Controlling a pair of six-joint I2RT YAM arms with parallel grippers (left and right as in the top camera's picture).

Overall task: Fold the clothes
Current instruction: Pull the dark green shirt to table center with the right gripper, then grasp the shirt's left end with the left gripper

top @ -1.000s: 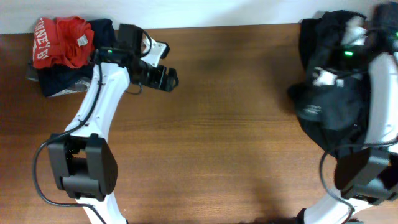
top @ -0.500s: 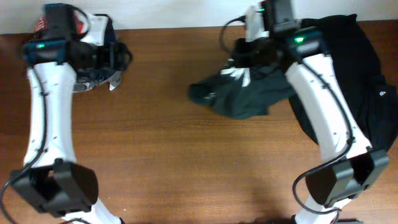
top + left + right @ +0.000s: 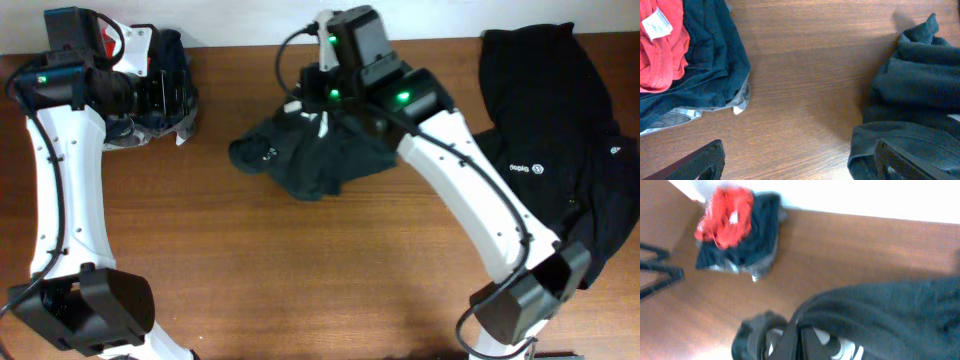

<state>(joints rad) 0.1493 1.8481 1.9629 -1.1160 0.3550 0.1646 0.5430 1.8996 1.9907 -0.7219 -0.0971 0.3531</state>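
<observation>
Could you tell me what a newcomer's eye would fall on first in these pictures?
A crumpled black T-shirt hangs over mid-table from the right arm, which reaches across from the near right. A red garment tops the dark pile at the far-left corner, and more black shirts spread over the far-right edge.

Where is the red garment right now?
Left wrist view, upper left: the red garment lies on top of the navy garment, in the pile at the far-left corner of the table.
</observation>
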